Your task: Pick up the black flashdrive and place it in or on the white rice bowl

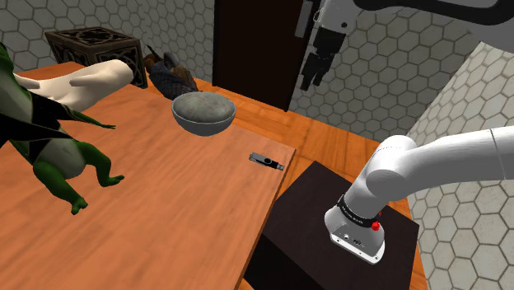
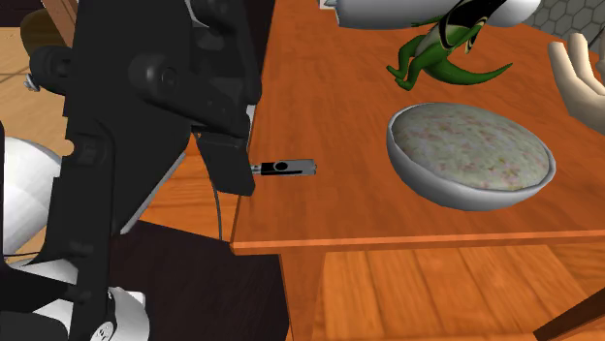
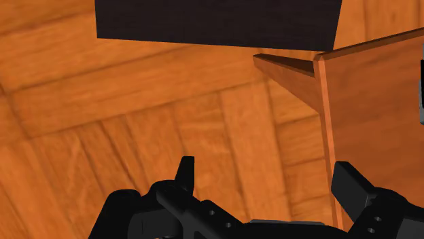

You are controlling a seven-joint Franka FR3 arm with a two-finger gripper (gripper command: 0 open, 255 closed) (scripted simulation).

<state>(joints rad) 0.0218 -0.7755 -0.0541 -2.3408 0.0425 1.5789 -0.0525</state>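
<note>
The black flashdrive with a silver plug lies flat near the table's edge, on the shoulder view's right; it also shows as a small stick in the second exterior view. The pale grey bowl stands further in on the table, its speckled inside facing up. My gripper hangs high above, out past the table's edge and well clear of the drive. Through the wrist view the gripper is open, nothing between its fingers, with the wooden floor and a table corner below it.
A green frog figure, a pale hand-shaped object, a dark carved box and a dark scaly lump crowd the table's far side. The black stand sits beside the table. A dark door is behind.
</note>
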